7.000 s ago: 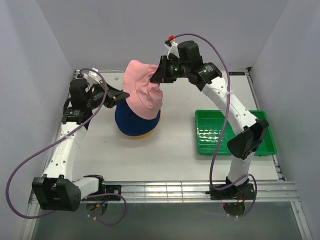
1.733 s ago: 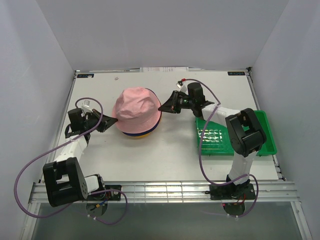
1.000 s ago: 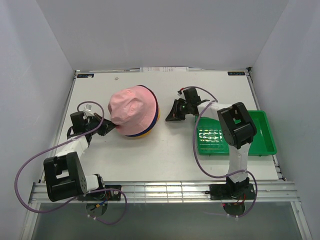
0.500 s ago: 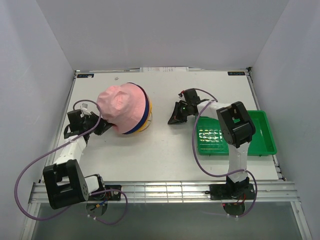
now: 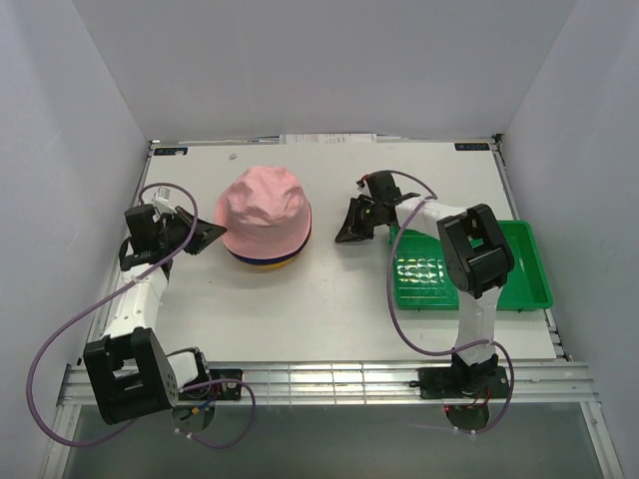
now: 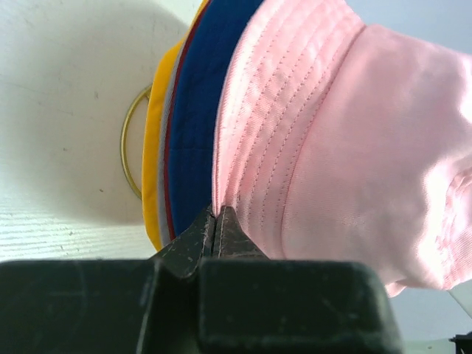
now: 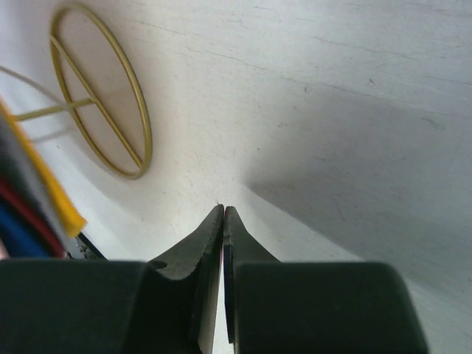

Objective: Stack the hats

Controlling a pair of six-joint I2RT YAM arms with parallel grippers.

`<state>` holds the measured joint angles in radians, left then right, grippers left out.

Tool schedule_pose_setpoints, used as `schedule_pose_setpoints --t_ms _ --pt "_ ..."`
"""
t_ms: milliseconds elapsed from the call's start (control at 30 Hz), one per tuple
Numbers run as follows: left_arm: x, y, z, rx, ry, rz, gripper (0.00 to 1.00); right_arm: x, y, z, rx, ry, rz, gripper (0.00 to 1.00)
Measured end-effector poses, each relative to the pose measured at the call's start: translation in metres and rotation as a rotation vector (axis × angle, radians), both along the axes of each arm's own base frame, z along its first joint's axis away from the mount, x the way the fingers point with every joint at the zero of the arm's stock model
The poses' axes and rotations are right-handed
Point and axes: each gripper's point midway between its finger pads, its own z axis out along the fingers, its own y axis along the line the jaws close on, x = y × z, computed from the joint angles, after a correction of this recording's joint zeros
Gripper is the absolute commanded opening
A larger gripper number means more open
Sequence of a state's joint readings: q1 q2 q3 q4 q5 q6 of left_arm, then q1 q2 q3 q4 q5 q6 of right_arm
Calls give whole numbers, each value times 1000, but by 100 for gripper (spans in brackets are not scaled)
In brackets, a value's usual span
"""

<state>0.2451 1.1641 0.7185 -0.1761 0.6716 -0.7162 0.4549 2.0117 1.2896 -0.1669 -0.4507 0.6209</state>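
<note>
The hats sit as one stack left of the table's middle, the pink hat on top. In the left wrist view the pink hat covers the blue hat, with thin dark red and grey edges and the yellow hat below. My left gripper is shut, its tips against the pink brim's left edge; no fabric shows between them. My right gripper is shut and holds nothing, low over the table right of the stack.
A gold wire stand rests under the stack, and its ring pokes out beside the yellow brim. A green tray lies at the right, beside the right arm. Walls close in the table's left, back and right.
The stack, tipped over toward the left gripper half a second ago, now sits level again. The left gripper has drawn slightly back and up. The right gripper has barely moved.
</note>
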Motion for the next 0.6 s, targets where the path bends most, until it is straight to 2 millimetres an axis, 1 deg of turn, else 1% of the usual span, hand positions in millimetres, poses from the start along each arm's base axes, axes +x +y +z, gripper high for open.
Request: schedule_pose_setpoints --t_ms 133,333,467,500,600 --pt "-9 -5 -5 -21 13 -11 4 4 2 14 13 -23 0 8" --pt "-19 -10 -1 -38 -2 -11 8 12 9 44 60 -72 3 9" --pt "-26 -19 -2 -47 -2 -16 11 9 14 71 109 -91 2 18" --pt "-28 -21 -3 -48 2 -14 11 8 15 79 125 -98 -1 23" --pt "-32 -29 -9 -52 13 -21 15 4 18 107 180 -136 -7 30"
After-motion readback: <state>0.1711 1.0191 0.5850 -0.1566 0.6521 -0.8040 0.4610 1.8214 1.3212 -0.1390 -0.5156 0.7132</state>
